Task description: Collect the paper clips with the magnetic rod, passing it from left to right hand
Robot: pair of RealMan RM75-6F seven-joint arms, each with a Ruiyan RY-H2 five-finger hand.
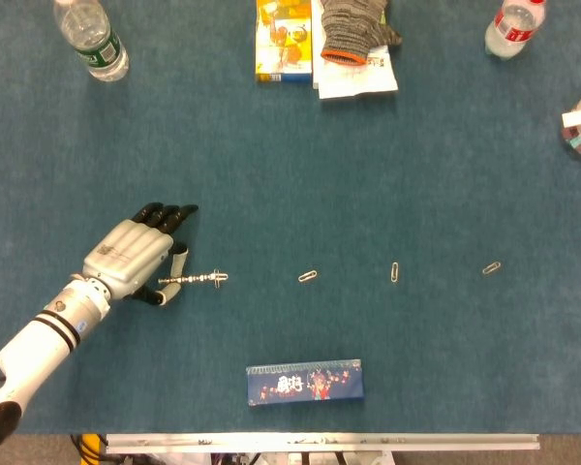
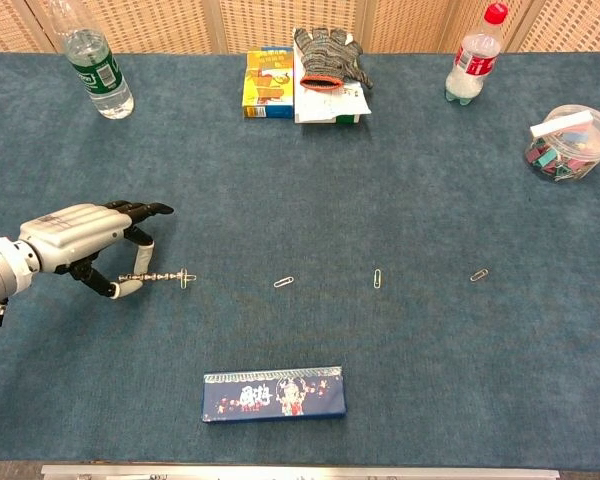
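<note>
Blue carpeted tabletop under even light, woven wicker panels behind.

Office-like test bench: blue-carpeted table, clip jar.

Four small silver wire paper clips are counted: one is stuck to the tip of the thin metal magnetic rod, and three are spread to the right of that rod. One such rod is seen. Two clear plastic bottles are counted, one green-labelled, one red-labelled. One yellow carton, one grey knitted glove, one dark blue flat box and one clear round tub are counted.
</note>
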